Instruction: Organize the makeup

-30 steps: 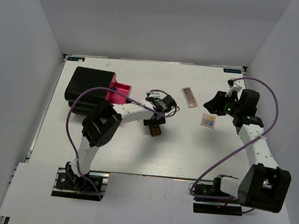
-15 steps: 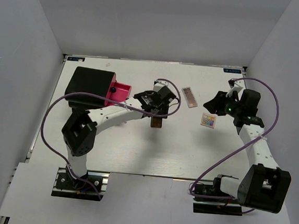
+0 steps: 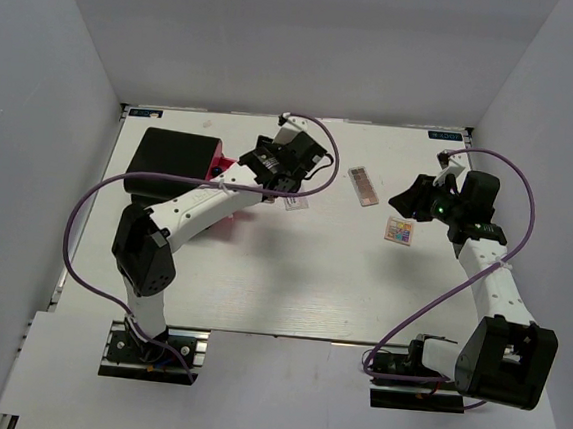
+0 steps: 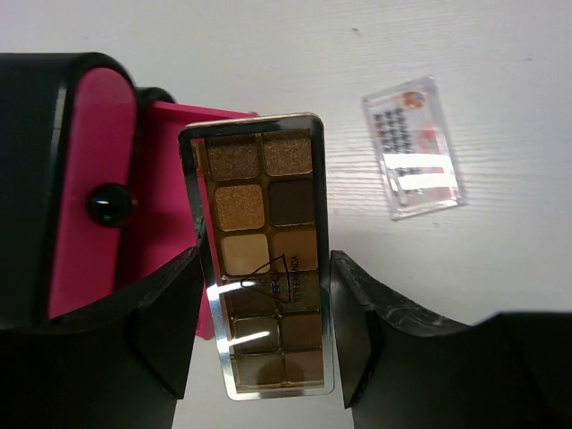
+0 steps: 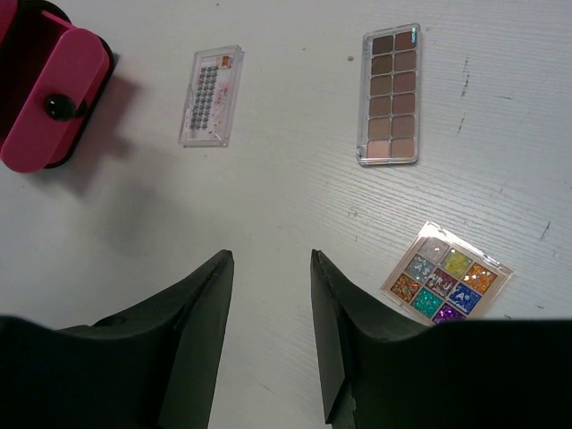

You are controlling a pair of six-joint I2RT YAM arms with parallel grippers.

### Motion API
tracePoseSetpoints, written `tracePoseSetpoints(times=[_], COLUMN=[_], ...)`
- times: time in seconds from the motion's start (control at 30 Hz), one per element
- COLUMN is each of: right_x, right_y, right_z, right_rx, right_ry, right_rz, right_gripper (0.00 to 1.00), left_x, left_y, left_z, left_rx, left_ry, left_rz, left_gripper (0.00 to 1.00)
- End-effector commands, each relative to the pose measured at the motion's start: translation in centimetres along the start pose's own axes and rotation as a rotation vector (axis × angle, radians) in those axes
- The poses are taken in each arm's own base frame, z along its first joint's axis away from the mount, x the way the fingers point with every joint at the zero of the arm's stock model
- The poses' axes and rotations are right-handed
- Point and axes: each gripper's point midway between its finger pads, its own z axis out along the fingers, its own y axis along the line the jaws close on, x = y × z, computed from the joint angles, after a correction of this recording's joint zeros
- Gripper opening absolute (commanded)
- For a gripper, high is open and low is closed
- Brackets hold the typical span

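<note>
So, closest to me: my left pincer (image 4: 265, 273) was clamped across the long gold-and-brown eyeshadow palette (image 4: 259, 179), one finger on each long edge, holding it up off the table (image 4: 500, 54). A second back I'd just been closing on that same palette, still down on the middle of the table. By this point I'd swung the arm out toward the far left, so the palette's far end sat right at the open pink drawer (image 4: 94, 152) of the black case (image 4: 27, 134). I couldn't tell whether it was over the lip or just short of it. Off to the side lay the white-pink packet (image 4: 413, 147), flat on the table and well clear of my grip.

My right pincer (image 5: 270, 273) hadn't budged in that time. Its fingers were apart with nothing between them, just hovering. Near it was the little multicoloured palette (image 5: 447, 277) and further out the other brown palette (image 5: 391, 94), both lying loose.

My read was that one item was about to go in and three I could see were left outside, so early days. The next bit probably needed a gentle lower and a clean let-go, or the palette could snag the drawer wall.
</note>
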Motion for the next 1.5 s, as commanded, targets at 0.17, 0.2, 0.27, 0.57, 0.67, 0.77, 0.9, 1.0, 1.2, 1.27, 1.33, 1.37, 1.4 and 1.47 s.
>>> tracePoseSetpoints(times=[0.17,0.2,0.27,0.57,0.67,0.77,0.9,1.0,1.2,1.27,1.33,1.37,1.4,1.47], right_x=[-0.4,-0.2,-0.3,-0.1,0.0,0.1,0.1,0.1,0.2,0.1,0.2,0.2,0.2,0.3], right_y=[0.7,0.6,0.7,0.7,0.7,0.7,0.8,0.8,0.8,0.8,0.8,0.8,0.8,0.8], right_z=[-0.2,-0.2,-0.2,-0.1,-0.1,-0.1,0.0,0.0,0.0,0.0,0.0,0.0,0.0,0.1], right_rx=[-0.034,-0.034,-0.038,-0.049,-0.050,-0.051,-0.058,-0.059,-0.060,-0.059,-0.060,-0.060,-0.061,-0.061], right_ry=[-0.027,-0.024,-0.023,-0.018,-0.015,-0.013,-0.010,-0.011,-0.008,-0.011,-0.007,-0.008,-0.007,-0.005], right_rz=[-0.009,-0.006,-0.006,-0.003,-0.001,-0.001,0.001,0.003,0.004,0.003,0.006,0.005,0.006,0.008], right_gripper=[0.46,0.46,0.46,0.46,0.46,0.46,0.46,0.46,0.46,0.45,0.46,0.46,0.46,0.46], left_x=[-2.3,-2.5,-3.2,-2.3,-1.4,-0.4,0.6,1.2,1.9,2.0,2.5,2.7,3.1,3.5], left_y=[5.9,6.1,6.3,8.2,8.6,9.0,9.5,9.8,9.5,9.3,9.1,9.0,8.8,8.8], left_z=[0.3,0.4,0.6,2.5,2.8,2.8,2.9,3.1,3.8,4.0,4.4,4.5,4.8,4.9], left_rx=[-0.250,-0.268,-0.293,-0.424,-0.459,-0.479,-0.507,-0.538,-0.570,-0.563,-0.553,-0.548,-0.542,-0.540], left_ry=[-0.078,-0.087,-0.117,-0.126,-0.118,-0.113,-0.115,-0.117,-0.114,-0.110,-0.099,-0.093,-0.084,-0.076], left_rz=[0.099,0.112,0.146,0.237,0.253,0.256,0.260,0.264,0.278,0.284,0.297,0.303,0.312,0.319], left_gripper=[0.20,0.20,0.19,0.17,0.17,0.17,0.15,0.13,0.14,0.14,0.14,0.14,0.14,0.14])
